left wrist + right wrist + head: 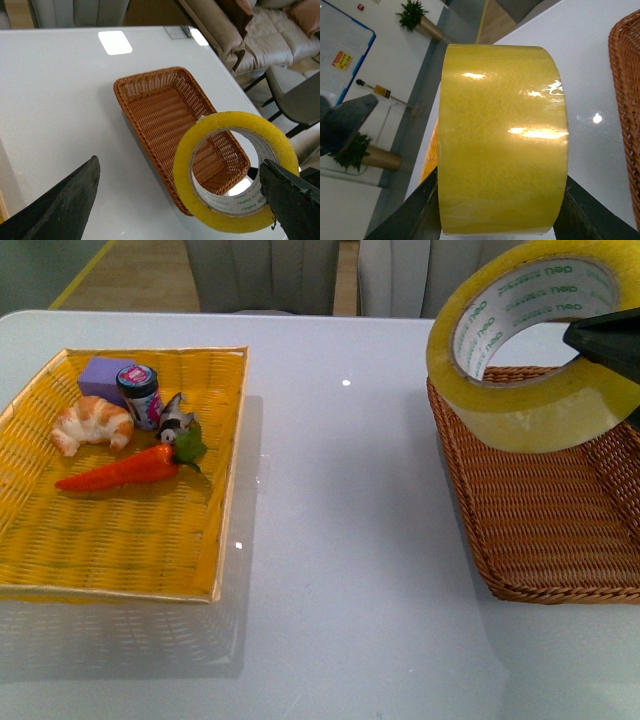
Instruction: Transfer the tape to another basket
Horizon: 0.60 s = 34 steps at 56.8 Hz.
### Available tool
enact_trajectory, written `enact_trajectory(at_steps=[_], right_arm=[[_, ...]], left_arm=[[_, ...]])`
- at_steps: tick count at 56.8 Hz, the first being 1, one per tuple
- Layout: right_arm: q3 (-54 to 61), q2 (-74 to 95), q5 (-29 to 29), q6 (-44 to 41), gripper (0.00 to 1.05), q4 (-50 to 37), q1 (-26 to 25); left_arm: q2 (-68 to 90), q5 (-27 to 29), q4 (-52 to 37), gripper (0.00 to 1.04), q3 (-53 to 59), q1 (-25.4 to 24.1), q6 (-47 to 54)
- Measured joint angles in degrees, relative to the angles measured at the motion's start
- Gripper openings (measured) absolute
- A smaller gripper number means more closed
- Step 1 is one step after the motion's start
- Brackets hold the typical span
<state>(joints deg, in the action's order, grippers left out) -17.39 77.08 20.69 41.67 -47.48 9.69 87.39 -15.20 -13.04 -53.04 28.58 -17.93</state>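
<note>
Tape [530, 350] is held clear of the bench [340, 540], stood on edge, its core turned toward the front camera. It is clamped across its width by the right gripper [502, 200], the jaws closed onto the roll's two flat faces. The basket [560, 530] lies just beneath. The roll appears over its far-left corner, so a short carry toward the robot's right before lowering is judged needed. Left gripper [180, 165] is spread wide, nothing held.
</note>
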Motion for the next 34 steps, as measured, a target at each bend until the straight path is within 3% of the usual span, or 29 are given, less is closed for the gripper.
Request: enact_trajectory(at_steps=[4,6,7,9,10,13,23,32,34], right_arm=[[0.02,-0.26,0.52,0.44,0.48,0.09,-1.75],[0.02,-0.31,0.90,0.59,0.48,0.09,-2.34],[0.02,-0.31,1.07,0.61,0.48,0.09,-2.75],[0.02,-0.31,1.51,0.72,0.48,0.09,-3.54],[0.02,-0.28,1.90,0.79,0.48,0.09,-4.20],[0.02,0.07,2.56,0.90,0.48,-0.11,-5.60],[-0.81,5.44,4.85,1.36,0.48,-3.74,-12.46],[-4.66,14.80,5.49,1.95,0.48,-6.95,-17.22],[-6.58,18.21,5.40,2.14,0.48,-7.89,-18.21]], left_arm=[[-3.10,1.27,-2.84,0.95,2.54,-2.23,-0.17],[-4.28,8.92,-8.35,0.90,4.79,-2.16,2.34],[-5.70,17.09,-14.29,0.85,7.61,-2.58,5.11],[-7.54,23.30,-19.12,0.79,10.67,-3.23,7.89],[-10.32,30.40,-23.76,0.72,14.69,-4.52,10.95],[-13.73,34.75,-27.06,0.63,18.93,-6.60,13.07],[-22.40,30.77,-29.66,0.28,31.43,-12.41,16.66],[-28.02,27.28,-29.81,0.01,37.18,-15.76,16.98],[-29.83,26.38,-29.79,0.02,38.75,-16.76,17.25]])
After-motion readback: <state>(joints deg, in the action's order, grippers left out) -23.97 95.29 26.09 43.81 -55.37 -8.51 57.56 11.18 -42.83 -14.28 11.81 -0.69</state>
